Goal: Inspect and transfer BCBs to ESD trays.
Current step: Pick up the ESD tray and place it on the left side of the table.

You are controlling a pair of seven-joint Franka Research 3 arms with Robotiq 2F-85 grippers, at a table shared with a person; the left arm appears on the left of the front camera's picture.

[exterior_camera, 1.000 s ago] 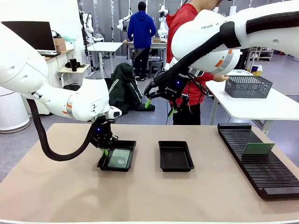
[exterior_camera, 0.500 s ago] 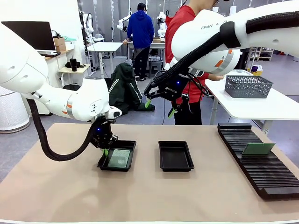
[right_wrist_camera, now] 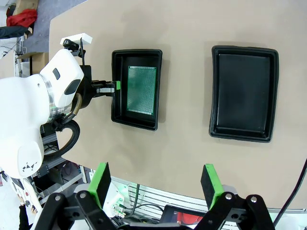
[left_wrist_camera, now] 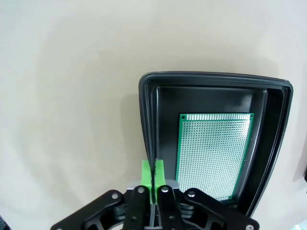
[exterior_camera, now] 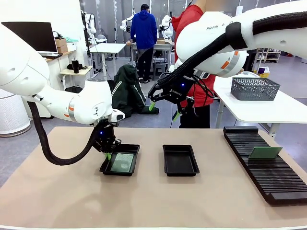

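Left hand (left_wrist_camera: 153, 167) stays shut at the tray (left_wrist_camera: 146, 120) rim; right hand (right_wrist_camera: 155, 172) hangs open, empty. Nothing moves: I judge the board (left_wrist_camera: 213, 153) settled.

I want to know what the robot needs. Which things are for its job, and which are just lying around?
For the job: left ESD tray, its rim pinched by the left gripper; green circuit board lying in it; empty ESD tray; second green board on the black slotted rack.

Just lying about: grey mesh basket on the white side table; dark jacket; monitor.
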